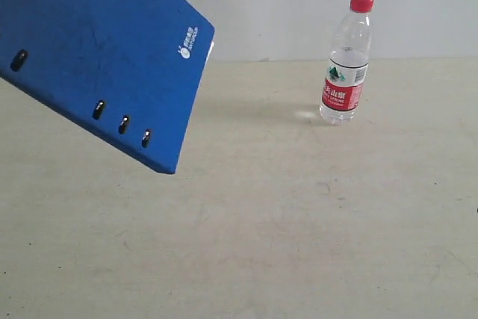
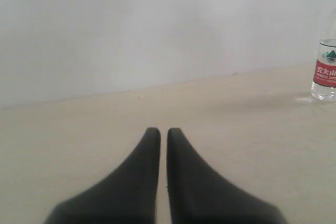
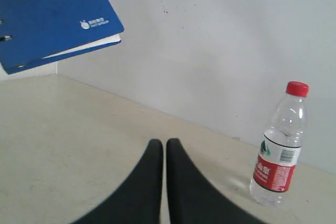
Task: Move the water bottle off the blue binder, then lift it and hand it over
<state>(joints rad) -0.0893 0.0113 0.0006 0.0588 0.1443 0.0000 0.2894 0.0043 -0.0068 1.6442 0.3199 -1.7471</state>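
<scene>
One part of the job looks done, judging by how things lie: the blue binder (image 1: pixel 97 42) hangs tilted in the air over the far left corner of the surface (image 1: pixel 299 222), one corner pointing down. The water bottle (image 1: pixel 346 65) no longer rests on it. What carries the binder is out of frame, so I cannot tell who or what holds it. The bottle stands upright on the bare surface near the far edge, right of the middle and well apart from the binder, with its red cap on. The left gripper (image 2: pixel 163 132) is pressed together on nothing, high over the surface with the bottle off to one side. The right gripper (image 3: pixel 165 144) is likewise pressed together and empty, with the bottle near it but not touched. Since neither gripper has the binder, the lift and handover cannot be credited to them from these views, and that part may be left to do. By count: one surface, one binder, one bottle and two grippers. The binder shows four slots along its edge, a lone one and a group of three, with the rest cut off by the frame.
</scene>
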